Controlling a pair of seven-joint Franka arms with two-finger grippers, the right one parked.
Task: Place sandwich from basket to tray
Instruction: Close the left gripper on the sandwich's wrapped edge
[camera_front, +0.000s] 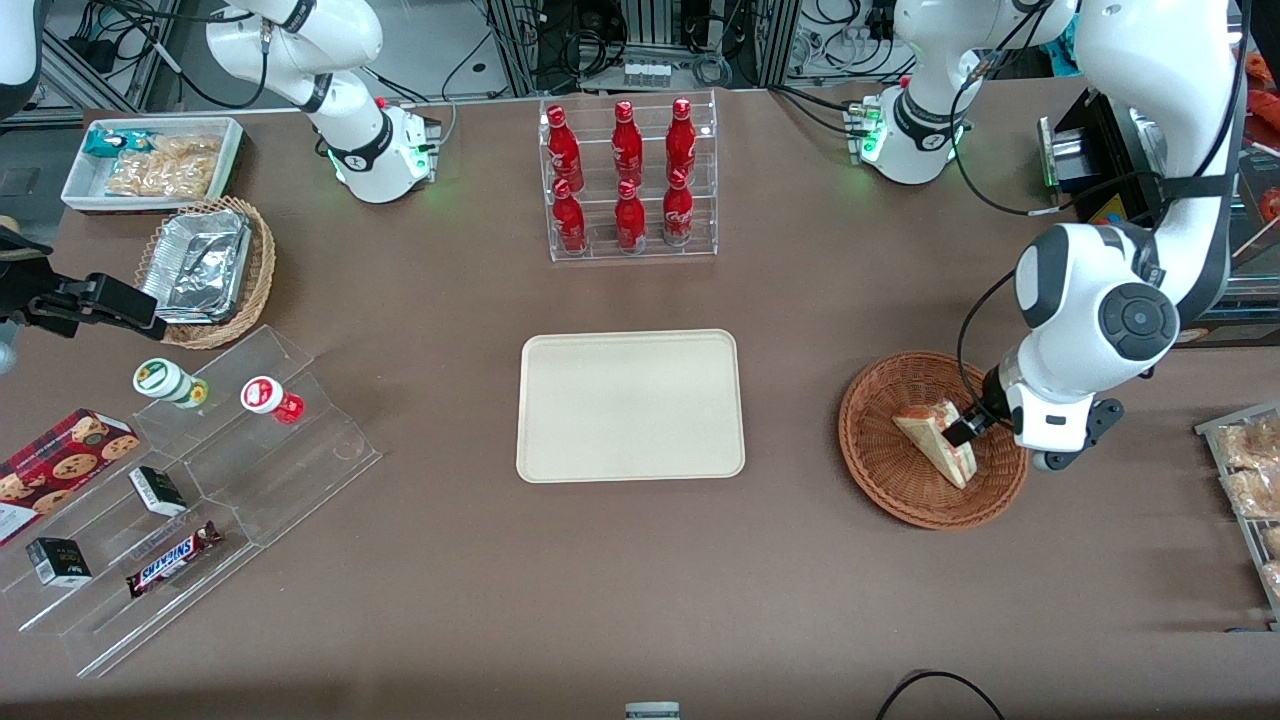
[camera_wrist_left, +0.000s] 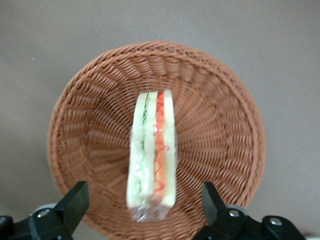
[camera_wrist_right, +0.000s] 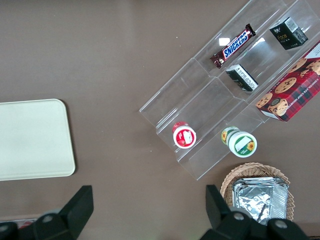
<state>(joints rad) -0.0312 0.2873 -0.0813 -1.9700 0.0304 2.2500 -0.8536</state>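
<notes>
The sandwich (camera_front: 932, 437), a pale wedge in clear wrap with red and green filling, lies on its edge in the round reddish-brown basket (camera_front: 872, 452). My left gripper (camera_front: 966, 426) hangs just over the basket's middle, above the sandwich. In the left wrist view the gripper (camera_wrist_left: 144, 204) is open, its black fingers (camera_wrist_left: 74, 201) standing wide on either side of the sandwich (camera_wrist_left: 152, 150) and clear of it. The woven basket (camera_wrist_left: 215, 100) fills that view. The cream-beige tray (camera_front: 630, 405) lies bare at the table's middle, beside the basket toward the parked arm's end.
A clear rack of red bottles (camera_front: 628, 180) stands farther from the front camera than the tray. A stepped acrylic stand (camera_front: 200, 490) with snacks, a tan basket of foil containers (camera_front: 205, 270) and a white bin (camera_front: 150, 160) lie toward the parked arm's end. Bagged snacks (camera_front: 1250, 470) sit beside the basket.
</notes>
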